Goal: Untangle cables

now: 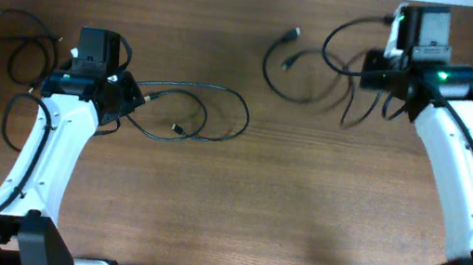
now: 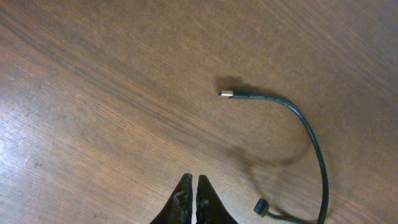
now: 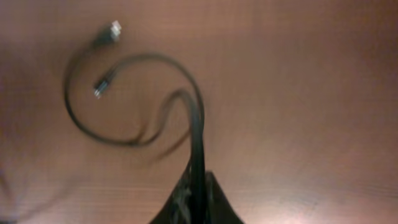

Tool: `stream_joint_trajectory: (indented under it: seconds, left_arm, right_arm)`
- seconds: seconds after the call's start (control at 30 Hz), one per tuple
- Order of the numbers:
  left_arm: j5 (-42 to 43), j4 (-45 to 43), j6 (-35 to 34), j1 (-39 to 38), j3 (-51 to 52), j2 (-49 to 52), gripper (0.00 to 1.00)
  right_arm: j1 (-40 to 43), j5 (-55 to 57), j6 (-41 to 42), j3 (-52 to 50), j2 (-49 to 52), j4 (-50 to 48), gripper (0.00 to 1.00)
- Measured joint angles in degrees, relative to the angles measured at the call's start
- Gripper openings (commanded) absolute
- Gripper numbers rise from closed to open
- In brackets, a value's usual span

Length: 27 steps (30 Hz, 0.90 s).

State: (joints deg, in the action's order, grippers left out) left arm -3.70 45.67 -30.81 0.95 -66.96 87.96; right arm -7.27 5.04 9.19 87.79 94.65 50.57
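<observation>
- two arms stood at the wooden bench (image 1: 300, 208), one on the left of the overhead view and one on the right.
- two thin black cables were clearly in view, well apart from each other.
- the first cable (image 2: 309, 130) hung from the left end effector in the left-centre of the overhead view, just right of the left arm, in one wide open loop.
- it had two ends: a metal-tipped plug (image 2: 225, 93) right of centre in the left wrist view, and a dark plug (image 2: 260, 205) near the bottom edge.
- the left end effector (image 2: 193, 180) was pinched narrow, its two fingers almost touching, with the first cable between them.
- the second cable (image 3: 199, 130) lay in the upper centre-right of the overhead view, curling left from the right arm.
- its two plugs (image 3: 115, 28) (image 3: 99, 87) sat near each other in the upper left of the blurred right wrist view.
- the right end effector (image 3: 199, 177) was closed on the second cable, whose strands ran up out of the fingers.
- a further thin dark loop lay at the upper left of the overhead view; i could not tell whether it was a third cable or the arm's own wiring.
</observation>
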Motion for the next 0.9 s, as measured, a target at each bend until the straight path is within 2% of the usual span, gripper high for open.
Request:
stream_joint_trajectory:
  seconds: [0.1,0.2,0.23,0.27,0.37,0.4,0.47,0.57,0.7,0.8,0.83,0.87,0.9]
  left_arm:
    - [0.0,-0.7,1.3,0.0,-1.3,0.0,0.00]
    - [-0.4,-0.9,5.9,0.0,-11.8,-3.2,0.00]
    - [-1.8,-1.8,7.0,0.0,-14.6,-5.1,0.00]
    - [-3.5,-3.7,7.7,0.0,-16.3,-6.1,0.00]
    - [-8.3,-26.0,13.6,0.1,-17.2,-5.7,0.00]
    - [-8.8,-30.9,15.0,0.2,-17.5,-4.9,0.00]
    - [-9.5,-33.9,16.3,0.5,-17.5,-2.3,0.00]
    - [-10.4,-37.5,16.7,4.5,-17.7,9.5,0.00]
    - [-10.7,-53.5,16.9,7.8,-17.6,27.5,0.00]
    - [-10.7,-57.5,16.9,7.7,-17.8,37.0,0.00]
    - [-10.7,-57.2,16.9,7.7,-17.7,41.1,0.16]
    - [-10.7,-57.0,16.9,7.7,-17.7,42.3,0.55]
    - [-10.7,-57.1,17.1,7.7,-17.7,42.4,0.88]
  right_arm:
    - [-3.8,-3.6,3.9,-10.2,3.5,3.2,0.05]
    - [-5.1,-4.5,7.2,-19.2,3.8,-2.1,0.10]
    - [-5.1,-4.7,8.3,-21.9,3.8,-3.3,0.12]
    - [-5.2,-5.1,9.7,-24.4,3.8,-3.8,0.20]
    - [-5.2,-6.5,11.8,-26.9,3.9,-5.9,0.31]
    - [-5.2,-6.7,12.0,-27.0,3.9,-6.2,0.37]
    - [-5.2,-6.7,12.1,-27.0,3.9,-6.7,0.41]
    - [-5.2,-6.7,12.1,-27.1,3.9,-7.0,0.50]
    - [-5.2,-6.7,12.1,-27.3,3.9,-7.8,0.52]
    - [-5.2,-6.7,12.1,-27.3,3.9,-9.1,0.54]
    - [-5.2,-6.8,12.1,-27.3,3.9,-9.4,0.55]
    - [-5.2,-7.1,12.0,-27.3,3.9,-9.6,0.55]
    - [-5.2,-7.3,12.1,-27.3,3.9,-9.6,0.55]
